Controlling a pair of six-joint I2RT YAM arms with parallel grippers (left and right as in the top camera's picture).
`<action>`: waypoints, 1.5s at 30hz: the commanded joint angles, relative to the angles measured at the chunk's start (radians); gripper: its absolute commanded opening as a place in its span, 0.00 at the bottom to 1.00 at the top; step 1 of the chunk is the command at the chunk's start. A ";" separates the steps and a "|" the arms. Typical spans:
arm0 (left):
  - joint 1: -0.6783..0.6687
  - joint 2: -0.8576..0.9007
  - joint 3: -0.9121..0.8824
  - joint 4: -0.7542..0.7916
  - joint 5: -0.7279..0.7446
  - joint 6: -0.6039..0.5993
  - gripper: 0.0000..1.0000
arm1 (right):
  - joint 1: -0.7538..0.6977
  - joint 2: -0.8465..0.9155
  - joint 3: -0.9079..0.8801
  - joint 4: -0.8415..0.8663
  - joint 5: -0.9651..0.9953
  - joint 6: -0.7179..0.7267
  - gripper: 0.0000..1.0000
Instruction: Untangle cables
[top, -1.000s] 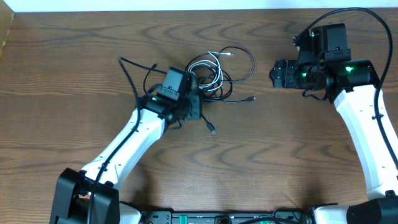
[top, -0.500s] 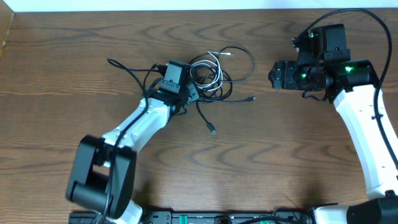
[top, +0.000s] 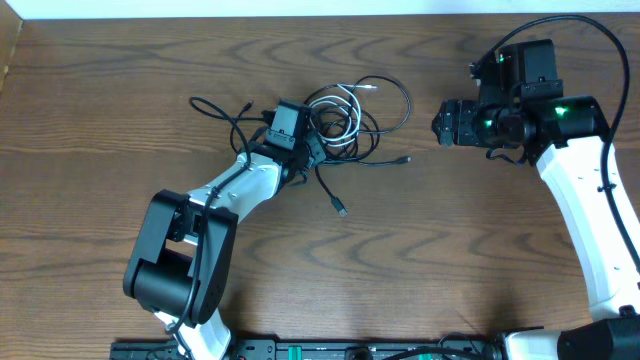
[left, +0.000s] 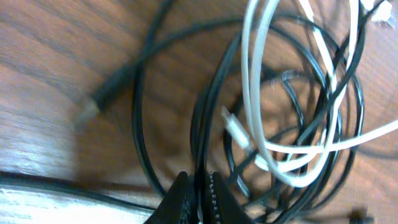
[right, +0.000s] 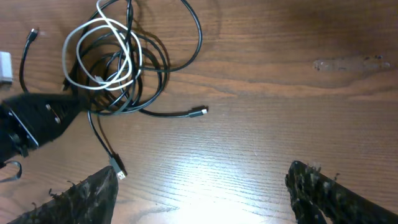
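A tangle of thin black cables (top: 362, 128) with one white cable (top: 340, 118) lies at the table's upper middle. My left gripper (top: 312, 150) is at the tangle's left edge, shut on a black cable (left: 208, 124). The white cable (left: 267, 93) loops just beyond the jaws in the left wrist view. One black plug end (top: 342, 210) trails below the tangle, another (top: 404, 159) to its right. My right gripper (top: 440, 122) hovers open to the right of the tangle, apart from it. Its view shows the tangle (right: 115, 62) and the left gripper (right: 37, 118).
A black cable loop (top: 215, 108) lies on the wooden table (top: 420, 260) left of my left gripper. The left arm reaches up from the bottom left, the right arm (top: 590, 210) down the right side. The table's far edge is just above the tangle.
My left arm has swung, its base link moving right, while its gripper came down into the tangle. The loose black cable on the left stayed in place. The right arm has not moved.
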 joint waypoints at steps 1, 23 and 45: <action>-0.006 -0.039 0.007 -0.109 0.098 0.126 0.07 | 0.003 -0.001 0.014 0.000 -0.008 -0.006 0.84; -0.251 -0.555 0.007 -0.611 -0.017 0.433 0.07 | 0.130 0.161 0.013 -0.086 -0.168 -0.078 0.88; -0.251 -0.492 0.007 -0.556 -0.117 0.356 0.07 | 0.269 0.380 -0.005 -0.105 -0.111 -0.281 0.92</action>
